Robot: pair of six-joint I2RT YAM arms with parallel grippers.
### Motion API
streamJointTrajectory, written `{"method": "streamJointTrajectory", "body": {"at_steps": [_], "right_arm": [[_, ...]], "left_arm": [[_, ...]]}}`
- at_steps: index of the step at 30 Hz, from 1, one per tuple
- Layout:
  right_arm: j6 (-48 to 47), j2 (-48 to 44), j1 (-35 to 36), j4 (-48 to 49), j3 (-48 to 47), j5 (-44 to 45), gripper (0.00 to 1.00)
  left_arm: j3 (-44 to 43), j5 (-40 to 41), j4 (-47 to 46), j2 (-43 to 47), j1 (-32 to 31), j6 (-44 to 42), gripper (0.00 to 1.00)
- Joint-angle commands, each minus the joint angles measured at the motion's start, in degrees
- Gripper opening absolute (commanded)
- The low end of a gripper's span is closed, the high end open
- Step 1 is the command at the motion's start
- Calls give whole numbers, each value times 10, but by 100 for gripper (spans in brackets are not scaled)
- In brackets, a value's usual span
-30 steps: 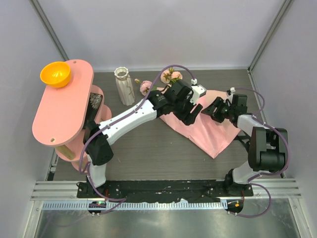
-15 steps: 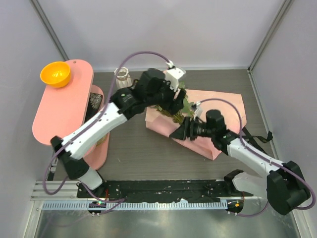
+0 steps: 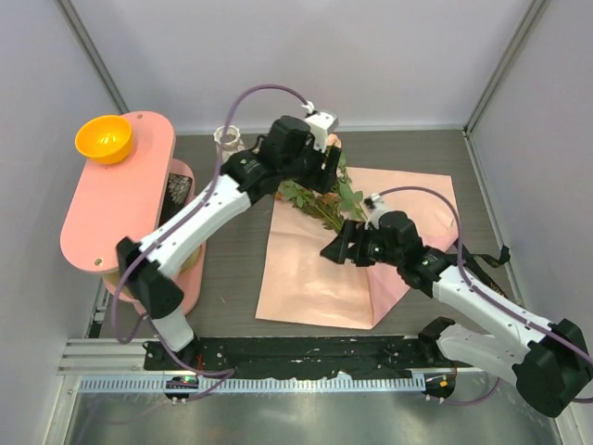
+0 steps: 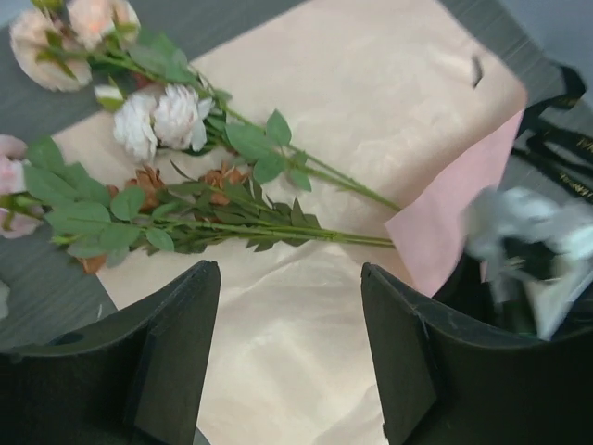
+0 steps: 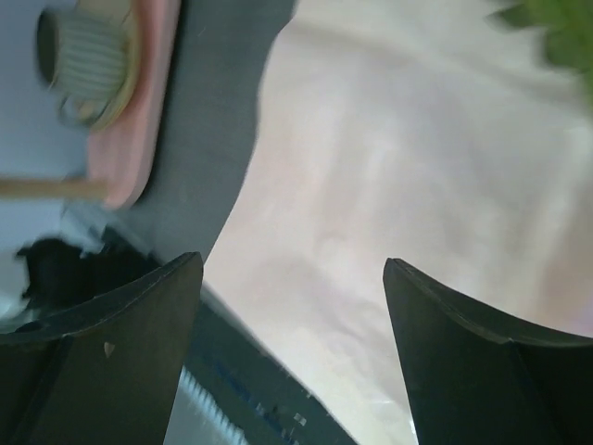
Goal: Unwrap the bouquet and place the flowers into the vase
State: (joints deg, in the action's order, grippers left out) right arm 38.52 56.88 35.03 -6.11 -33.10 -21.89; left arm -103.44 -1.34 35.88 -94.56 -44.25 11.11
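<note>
Since half a second before, the salmon paper [image 3: 315, 287] had been spread flat toward 7 o'clock, and the right claw had widened and drawn back off the stems. At about 11 o'clock on the surface [image 3: 232, 269] stood the vase [image 3: 226, 137], mostly hidden behind the left arm [image 3: 213, 209]. The left claw [image 4: 289, 269] hung wide and empty high above the flowers [image 4: 204, 218]. They lay loose on the far part of the sheet, blooms toward 11 o'clock and cut ends toward 5 o'clock. Further right, the right claw [image 5: 289, 264] was spread wide over bare paper, gripping nothing

The roses looked light, with thin, springy stems that would likely fan apart if pinched one at a time, and the blooms and leaves looked soft enough to crush. The best hold seemed to be the bare lower stems where they ran close together, short of the cut ends, taken as one gathered bundle. That would keep the heads free and leave stem to feed into the narrow neck. The vase looked small and tall, so a sideways nudge from the stems might tip it
</note>
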Motion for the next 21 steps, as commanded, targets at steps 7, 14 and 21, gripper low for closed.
{"method": "streamJointTrajectory", "body": {"at_steps": [7, 14, 21], "right_arm": [[-52, 98, -36, -194, -187, 392, 67], [8, 229, -76, -231, -282, 419, 40], [38, 128, -135, -394, -212, 422, 41]], "left_arm": [[-45, -46, 64, -158, 7, 65, 46], [-29, -129, 38, -211, 8, 119, 41], [-40, -83, 56, -216, 8, 100, 43]]}}
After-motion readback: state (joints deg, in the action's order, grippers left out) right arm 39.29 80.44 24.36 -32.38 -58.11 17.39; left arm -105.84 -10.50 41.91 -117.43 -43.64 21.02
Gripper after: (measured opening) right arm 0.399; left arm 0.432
